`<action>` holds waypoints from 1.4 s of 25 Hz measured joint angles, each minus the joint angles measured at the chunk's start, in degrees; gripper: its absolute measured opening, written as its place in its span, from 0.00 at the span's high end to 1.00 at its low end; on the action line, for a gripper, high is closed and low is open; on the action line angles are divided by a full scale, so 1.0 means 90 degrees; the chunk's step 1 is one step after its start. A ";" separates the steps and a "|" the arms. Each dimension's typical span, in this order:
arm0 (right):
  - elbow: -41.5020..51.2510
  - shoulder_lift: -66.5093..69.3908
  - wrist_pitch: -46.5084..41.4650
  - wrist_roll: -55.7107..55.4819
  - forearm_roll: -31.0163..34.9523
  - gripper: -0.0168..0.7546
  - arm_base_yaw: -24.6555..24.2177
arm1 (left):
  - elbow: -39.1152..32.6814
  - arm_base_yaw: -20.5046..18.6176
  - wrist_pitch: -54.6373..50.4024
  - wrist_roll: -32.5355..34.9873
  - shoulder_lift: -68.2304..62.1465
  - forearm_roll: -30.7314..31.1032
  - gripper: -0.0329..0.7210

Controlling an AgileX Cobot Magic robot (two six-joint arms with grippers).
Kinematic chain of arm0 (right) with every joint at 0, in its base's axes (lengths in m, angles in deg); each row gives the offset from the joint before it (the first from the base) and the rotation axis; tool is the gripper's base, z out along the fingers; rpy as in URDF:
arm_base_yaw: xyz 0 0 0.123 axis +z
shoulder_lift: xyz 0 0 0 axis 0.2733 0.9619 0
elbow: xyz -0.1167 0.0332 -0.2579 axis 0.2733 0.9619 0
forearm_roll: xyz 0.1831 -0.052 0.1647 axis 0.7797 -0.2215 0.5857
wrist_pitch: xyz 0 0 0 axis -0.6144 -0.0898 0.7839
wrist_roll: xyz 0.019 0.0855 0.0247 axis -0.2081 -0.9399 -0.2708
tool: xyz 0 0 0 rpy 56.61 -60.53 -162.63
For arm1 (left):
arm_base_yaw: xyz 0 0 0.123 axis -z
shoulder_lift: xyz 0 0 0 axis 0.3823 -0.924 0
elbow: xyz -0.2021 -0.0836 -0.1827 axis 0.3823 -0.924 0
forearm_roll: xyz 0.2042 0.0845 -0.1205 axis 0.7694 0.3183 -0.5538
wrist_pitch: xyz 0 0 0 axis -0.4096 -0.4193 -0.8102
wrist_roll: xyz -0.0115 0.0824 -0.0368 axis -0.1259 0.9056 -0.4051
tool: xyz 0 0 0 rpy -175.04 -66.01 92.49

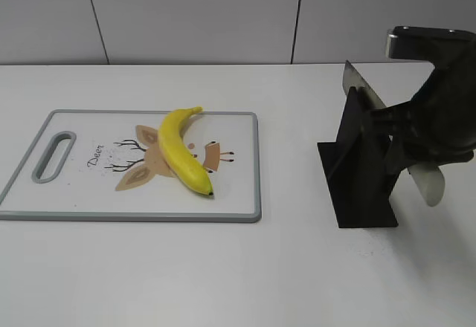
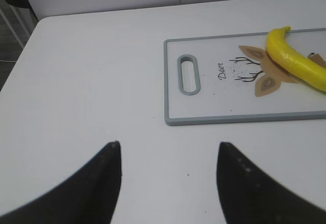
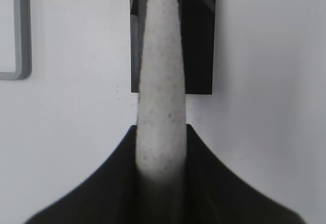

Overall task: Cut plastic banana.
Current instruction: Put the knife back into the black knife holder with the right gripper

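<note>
Left wrist view: banana (image 2: 298,63) and board (image 2: 204,119) cut off at the right edge; right wrist view: knife handle (image 3: 160,96) blurred, hiding the stand (image 3: 198,35) behind it, only a board corner showing; exterior view: right gripper (image 1: 416,145) cut off near the worktop's right edge.

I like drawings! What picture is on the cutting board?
A brown deer on the cutting board, clearest in the exterior view.
</note>
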 joint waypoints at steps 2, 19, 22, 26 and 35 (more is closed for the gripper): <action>0.0000 0.0081 -0.0046 0.0014 0.0039 0.74 0.0000 | 0.0000 0.0000 0.0000 0.0000 0.0000 0.0000 0.21; 0.0000 -0.0113 -0.0231 0.0853 0.0189 0.14 0.0000 | 0.0000 0.0000 0.0000 0.0000 0.0000 0.0000 0.21; 0.0108 -0.0617 -0.0560 0.1295 0.0261 0.14 0.0000 | 0.0000 0.0000 0.0000 0.0000 0.0000 0.0000 0.21; 0.0814 -0.1818 -0.0632 0.1915 0.0385 0.14 0.0000 | 0.0000 0.0000 0.0000 0.0000 0.0000 0.0000 0.21; 0.2566 -0.5375 -0.0563 0.3114 0.0490 0.19 0.0000 | 0.0000 0.0000 0.0000 0.0000 0.0000 0.0000 0.21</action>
